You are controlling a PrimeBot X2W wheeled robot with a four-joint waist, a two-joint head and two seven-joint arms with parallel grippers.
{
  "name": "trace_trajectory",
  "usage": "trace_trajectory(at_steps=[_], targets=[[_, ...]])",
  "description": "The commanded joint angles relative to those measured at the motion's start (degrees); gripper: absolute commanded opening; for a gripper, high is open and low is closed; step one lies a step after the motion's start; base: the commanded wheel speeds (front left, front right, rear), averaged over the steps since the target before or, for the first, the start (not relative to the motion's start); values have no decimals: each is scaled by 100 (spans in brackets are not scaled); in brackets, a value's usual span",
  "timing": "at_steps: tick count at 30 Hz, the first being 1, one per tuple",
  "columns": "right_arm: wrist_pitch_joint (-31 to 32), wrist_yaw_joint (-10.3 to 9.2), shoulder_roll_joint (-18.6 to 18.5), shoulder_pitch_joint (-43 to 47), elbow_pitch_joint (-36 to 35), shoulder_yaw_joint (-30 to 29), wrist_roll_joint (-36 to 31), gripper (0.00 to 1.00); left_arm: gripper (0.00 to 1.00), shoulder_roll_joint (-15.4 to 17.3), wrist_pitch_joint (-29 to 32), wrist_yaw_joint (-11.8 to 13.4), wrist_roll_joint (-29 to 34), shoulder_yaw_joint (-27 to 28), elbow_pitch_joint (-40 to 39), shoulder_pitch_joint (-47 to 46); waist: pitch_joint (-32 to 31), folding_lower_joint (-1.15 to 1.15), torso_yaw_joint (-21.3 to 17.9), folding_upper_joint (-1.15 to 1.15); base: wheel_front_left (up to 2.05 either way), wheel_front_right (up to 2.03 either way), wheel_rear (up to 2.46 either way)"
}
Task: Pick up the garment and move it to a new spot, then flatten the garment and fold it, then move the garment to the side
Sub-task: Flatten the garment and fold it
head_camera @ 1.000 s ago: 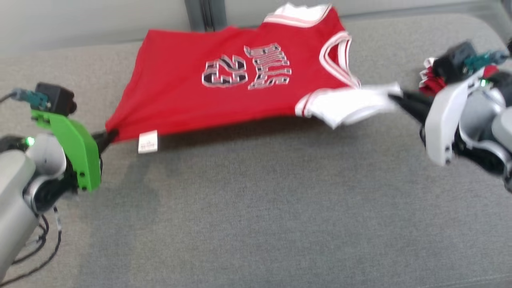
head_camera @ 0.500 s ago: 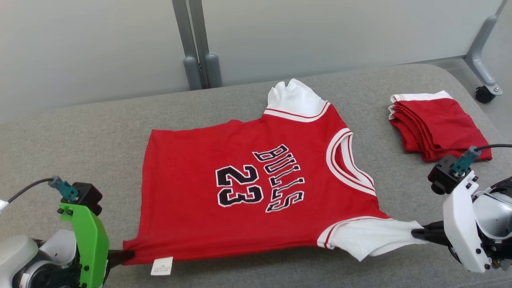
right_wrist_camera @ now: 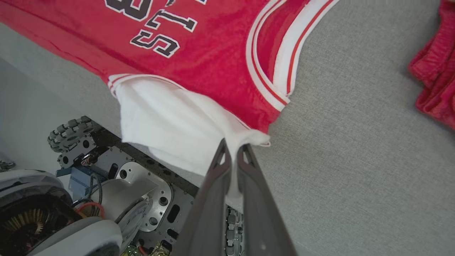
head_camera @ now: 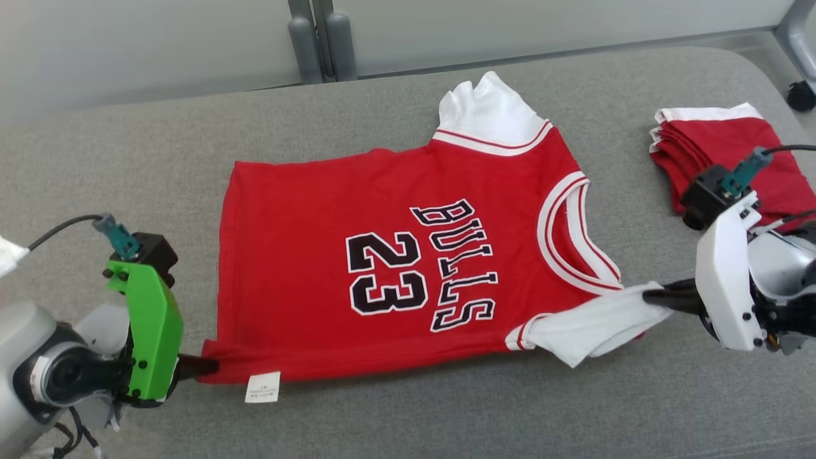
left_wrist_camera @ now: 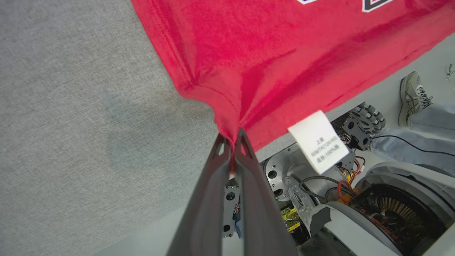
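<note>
The garment (head_camera: 395, 261) is a red jersey with white sleeves and black "BULLS 23" lettering, spread face up on the grey padded table (head_camera: 408, 414). My left gripper (head_camera: 213, 366) is shut on its near hem corner, beside the small white tag (head_camera: 262, 387); the left wrist view shows red cloth (left_wrist_camera: 256, 53) pinched between the fingertips (left_wrist_camera: 231, 142). My right gripper (head_camera: 647, 296) is shut on the near white sleeve (head_camera: 593, 322), drawing it toward the far side. In the right wrist view the white sleeve (right_wrist_camera: 170, 124) runs between my fingers (right_wrist_camera: 233, 151). The far sleeve (head_camera: 488, 108) lies bunched.
A stack of folded red garments (head_camera: 720, 153) sits at the table's right, just behind my right wrist. Grey frame legs (head_camera: 319, 38) stand beyond the far edge. In the left wrist view the robot's base (left_wrist_camera: 355, 199) and a person's shoe (left_wrist_camera: 412, 96) show past the near edge.
The head camera has shifted between frames. The jersey, earlier held stretched and lifted, still has its near edge stretched between the grippers. The right gripper has drawn the near sleeve up toward the collar.
</note>
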Motion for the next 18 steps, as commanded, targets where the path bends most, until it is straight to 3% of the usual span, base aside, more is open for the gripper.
trace_trajectory(at_steps=[1,7,14,15,16,17,18], targets=[[183,-2,145,-138,133,-126,-129,0,0,-91,138,-41,-33,1,126,-200,397,0,160,0,0,0,0],[853,-2,890,-687,772,-658,-650,0,0,-591,648,-106,-49,35,724,-807,814,0,276,0,0,0,0],[1004,-2,1600,-1149,1419,-1060,-1234,0,0,-1121,705,-185,-112,172,1550,-1209,1039,0,325,0,0,0,0],[954,-2,1694,-1191,1489,-1099,-1308,0,40,-1192,658,-212,-127,198,1664,-1230,1049,0,323,0,0,0,0],[922,-2,1742,-1215,1526,-1123,-1355,0,65,-1228,652,-238,-134,198,1732,-1230,1049,0,321,0,0,0,0],[846,-2,1818,-1240,1577,-1148,-1429,22,100,-1269,594,-253,-106,209,1833,-1236,1037,0,316,0,0,0,0],[782,-2,1877,-1242,1628,-1165,-1485,46,100,-1314,522,-267,-62,230,1937,-1241,1008,0,313,0,0,0,0]])
